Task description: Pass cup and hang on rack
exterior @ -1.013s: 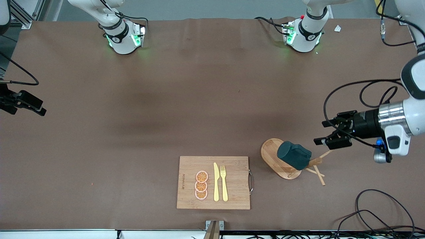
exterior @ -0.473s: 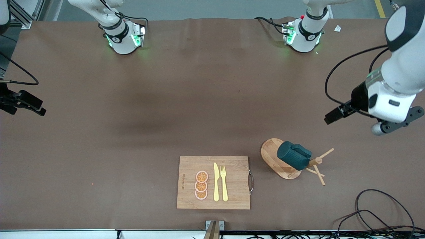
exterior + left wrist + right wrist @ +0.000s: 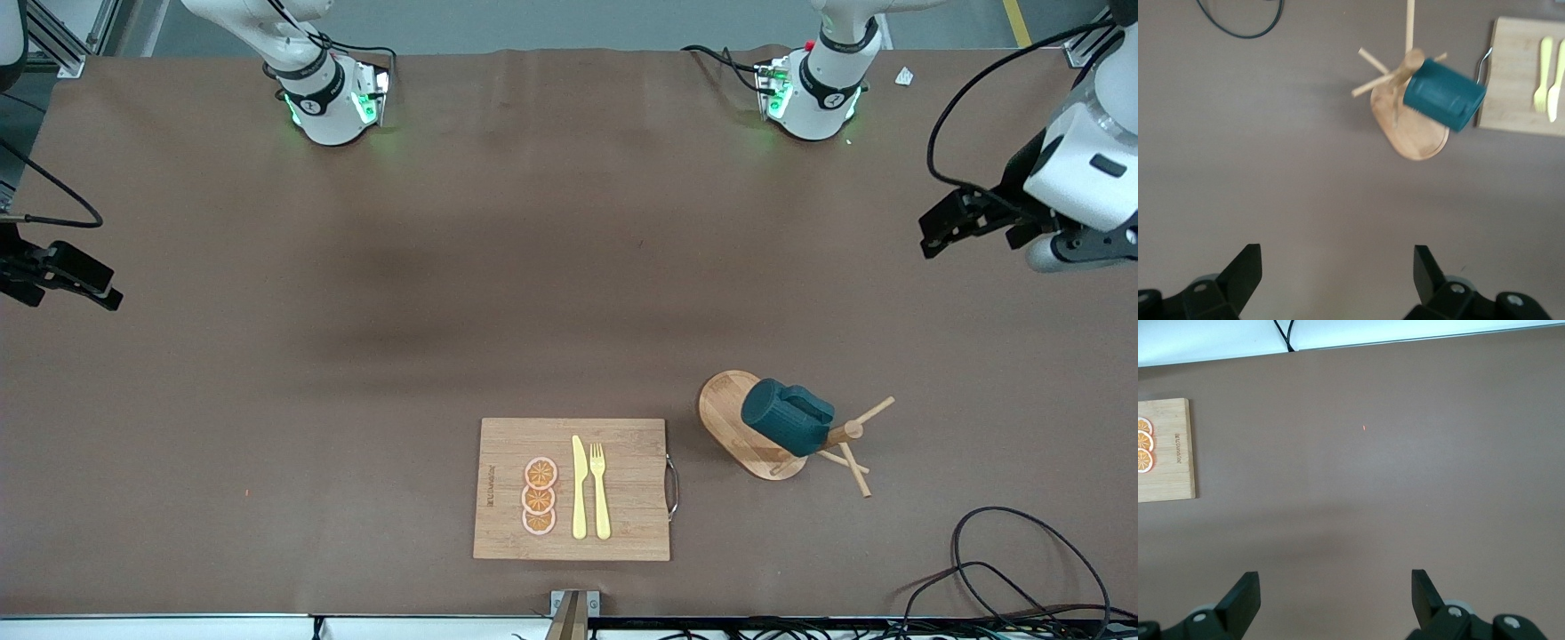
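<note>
Right gripper [image 3: 67,283]: waits over the table's edge at the right arm's end, fingers spread wide with nothing between them; in its wrist view only bare brown table [image 3: 1405,487] lies under the fingers [image 3: 1241,597].

Room by the right gripper: a wide bare stretch of table [image 3: 311,356] runs from it to the cutting board [image 3: 507,489].

Cutting board: near the front edge of the table, midway between the two grippers; three orange slices [image 3: 539,496], a yellow knife [image 3: 579,489] and fork [image 3: 600,491] lie on it, and its metal handle [image 3: 673,486] faces the rack.

Rack [image 3: 729,413]: just beside the board, toward the left arm's end, oval base flat on the table, pegs sticking out past the base.

Cup [image 3: 787,416]: hangs tilted on a peg of the rack, over the base, well apart from the left gripper.

Left gripper [image 3: 965,222]: over bare table near the edge at the left arm's end, fingers [image 3: 1245,270] spread wide, empty.

Cable [image 3: 1022,560]: loops on the table by the front corner, apart from the rack.
</note>
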### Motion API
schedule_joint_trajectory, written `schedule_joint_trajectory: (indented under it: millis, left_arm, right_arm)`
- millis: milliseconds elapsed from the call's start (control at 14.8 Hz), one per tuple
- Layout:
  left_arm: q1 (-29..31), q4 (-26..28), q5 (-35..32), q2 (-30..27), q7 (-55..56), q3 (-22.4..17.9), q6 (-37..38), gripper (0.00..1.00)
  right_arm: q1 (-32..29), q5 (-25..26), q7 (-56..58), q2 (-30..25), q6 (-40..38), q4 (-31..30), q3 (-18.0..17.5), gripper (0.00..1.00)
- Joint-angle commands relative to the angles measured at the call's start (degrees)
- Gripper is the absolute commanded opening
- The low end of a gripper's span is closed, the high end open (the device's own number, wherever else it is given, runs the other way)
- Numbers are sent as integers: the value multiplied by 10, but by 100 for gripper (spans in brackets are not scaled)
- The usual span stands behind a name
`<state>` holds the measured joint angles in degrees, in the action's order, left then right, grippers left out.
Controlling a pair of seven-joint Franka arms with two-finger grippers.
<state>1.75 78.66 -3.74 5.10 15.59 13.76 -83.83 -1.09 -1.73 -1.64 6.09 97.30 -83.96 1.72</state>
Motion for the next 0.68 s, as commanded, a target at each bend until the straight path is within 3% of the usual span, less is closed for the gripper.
schedule_joint_trajectory:
  millis: [0, 203, 608]
  left_arm:
    - [-38, 73, 10, -64, -22, -34, -4, 100]
    - [-82, 146, 41, -120, -46, -91, -14, 100]
    - [-33, 156, 53, -132, -103, -80, -9, 100]
  right_arm:
    - [-11, 6, 3, -6, -5, -2, -9, 100]
    - [-11, 6, 3, -6, -5, -1, -9, 100]
    - [-12, 7, 2, -6, -5, 4, -8, 100]
